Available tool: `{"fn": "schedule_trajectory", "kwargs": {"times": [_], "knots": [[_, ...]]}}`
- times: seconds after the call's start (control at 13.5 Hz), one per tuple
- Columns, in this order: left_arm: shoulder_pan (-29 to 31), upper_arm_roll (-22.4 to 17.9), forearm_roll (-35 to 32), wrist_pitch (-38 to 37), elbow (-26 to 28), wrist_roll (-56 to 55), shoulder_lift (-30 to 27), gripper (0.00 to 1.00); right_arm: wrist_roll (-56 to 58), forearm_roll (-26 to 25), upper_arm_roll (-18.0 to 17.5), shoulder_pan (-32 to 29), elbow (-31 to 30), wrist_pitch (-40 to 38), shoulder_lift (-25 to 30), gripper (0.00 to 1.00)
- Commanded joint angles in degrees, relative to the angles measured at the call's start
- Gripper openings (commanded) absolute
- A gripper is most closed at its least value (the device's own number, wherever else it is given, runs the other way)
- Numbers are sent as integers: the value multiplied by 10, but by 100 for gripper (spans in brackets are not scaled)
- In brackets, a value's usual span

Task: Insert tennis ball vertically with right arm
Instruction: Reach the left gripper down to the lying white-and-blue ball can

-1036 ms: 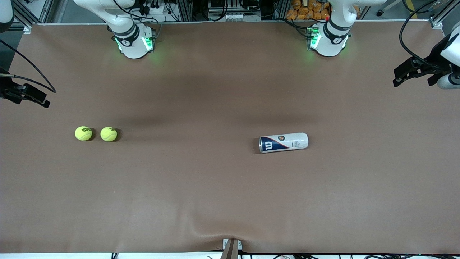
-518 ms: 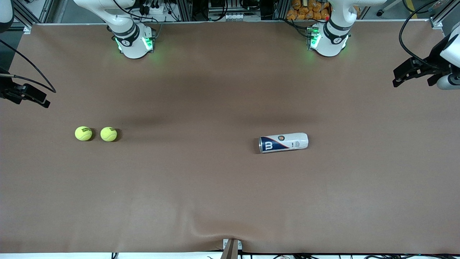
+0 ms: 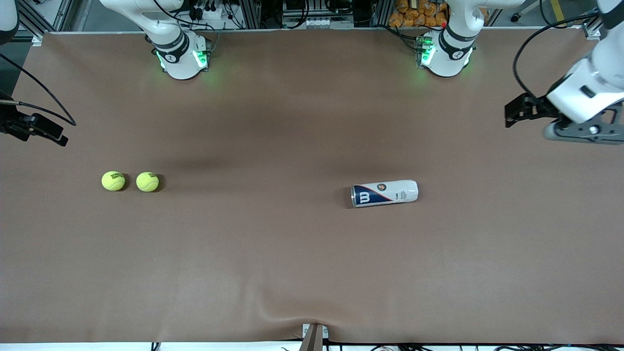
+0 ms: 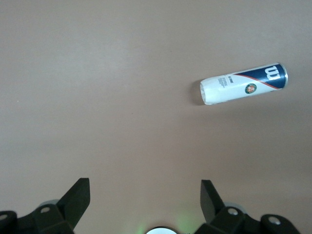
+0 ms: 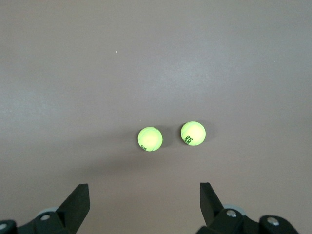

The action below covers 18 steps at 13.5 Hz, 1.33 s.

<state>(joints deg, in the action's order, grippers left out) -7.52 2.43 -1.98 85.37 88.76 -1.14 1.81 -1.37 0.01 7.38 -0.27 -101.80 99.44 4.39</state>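
Observation:
Two yellow-green tennis balls [image 3: 113, 181] [image 3: 147, 182] lie side by side toward the right arm's end of the table; the right wrist view shows them as well [image 5: 150, 139] [image 5: 193, 133]. A white and blue ball can [image 3: 384, 193] lies on its side nearer the left arm's end, and it also shows in the left wrist view [image 4: 243, 85]. My right gripper [image 5: 144, 185] hangs open and empty high over its end of the table, off to one side of the balls. My left gripper [image 4: 145, 180] is open and empty too, high over its own end of the table and well away from the can.
The brown mat [image 3: 292, 253] covers the whole table. Both arm bases [image 3: 181, 58] [image 3: 444, 56] stand along the edge farthest from the front camera. A small bracket [image 3: 314, 334] sits at the middle of the nearest edge.
The left arm has swung in from the table's end toward the can's side, and more of its hand now shows. The right arm, the balls and the can have not moved.

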Motion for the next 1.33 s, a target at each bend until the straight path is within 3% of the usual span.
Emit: {"fn": "schedule_trajectory", "kwargs": {"times": [0.0, 0.3, 0.89, 1.26], "knots": [[-4, 21, -32, 2, -13, 10, 20, 100, 1, 8, 0, -1, -2, -4, 5, 100], [-41, 79, -87, 32, -23, 4, 72, 100, 1, 8, 0, -1, -2, -3, 5, 100], [-80, 98, -87, 60, -23, 50, 194, 100, 1, 8, -1, 0, 2, -3, 4, 100], [-97, 102, -144, 75, -22, 90, 246, 100, 1, 8, -1, 6, 66, -3, -31, 100]]}}
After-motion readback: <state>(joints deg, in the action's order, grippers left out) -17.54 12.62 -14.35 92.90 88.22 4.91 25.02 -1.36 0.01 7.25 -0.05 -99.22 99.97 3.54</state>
